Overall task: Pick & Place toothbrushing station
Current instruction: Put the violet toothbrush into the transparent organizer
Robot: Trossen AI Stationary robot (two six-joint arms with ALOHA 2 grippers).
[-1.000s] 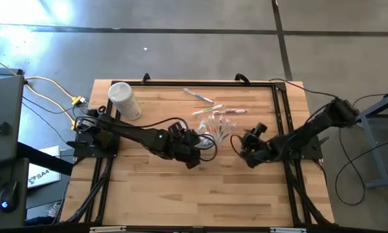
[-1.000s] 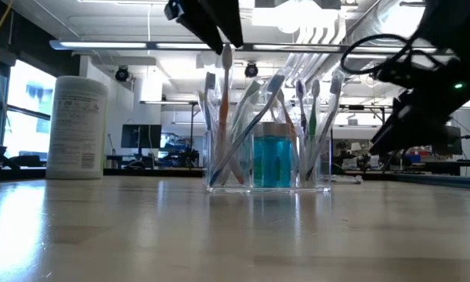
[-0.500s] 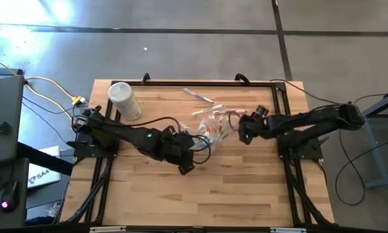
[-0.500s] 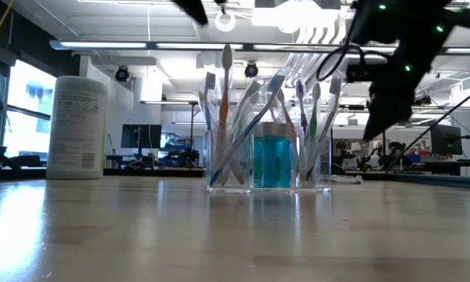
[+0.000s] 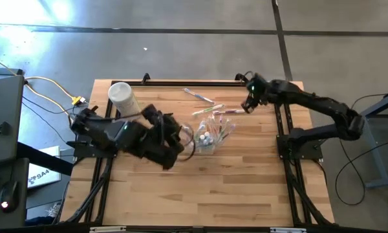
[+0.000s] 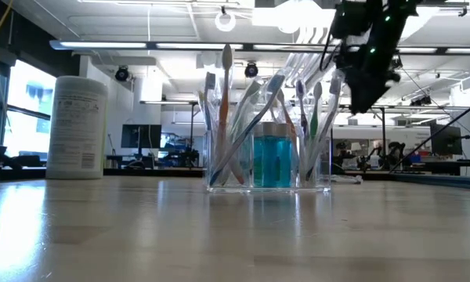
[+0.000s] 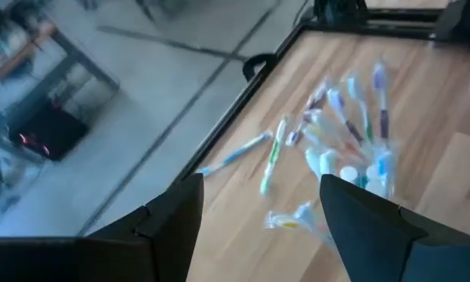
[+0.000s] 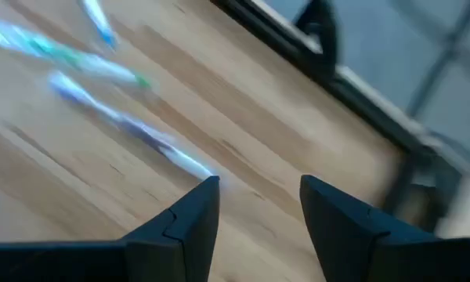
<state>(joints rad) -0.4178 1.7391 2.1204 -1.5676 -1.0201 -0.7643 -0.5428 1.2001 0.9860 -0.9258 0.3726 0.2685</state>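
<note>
The toothbrushing station (image 5: 210, 133) is a clear boxy holder that stands on its base mid-table. It holds several toothbrushes and a blue-filled bottle (image 6: 271, 160), and it also shows in the low view (image 6: 268, 153) and the left wrist view (image 7: 352, 157). My left gripper (image 5: 178, 137) is open and empty, raised to the station's left; its fingers show spread apart in the left wrist view (image 7: 258, 215). My right gripper (image 5: 247, 107) is open and empty, raised near the table's far right, beyond the station. It shows open in its wrist view (image 8: 258, 211) and high up in the low view (image 6: 364, 86).
A tall white cylindrical tub (image 5: 124, 100) stands at the far left. Loose toothbrushes (image 5: 199, 96) lie on the wood near the far edge, more of them (image 5: 221, 111) just behind the station. A black frame (image 5: 281, 123) borders the table.
My left gripper has drawn back from the station toward the table's left edge. My right gripper has gone up and toward the far edge, from the station's right to beyond it. The station has stayed where it was.
</note>
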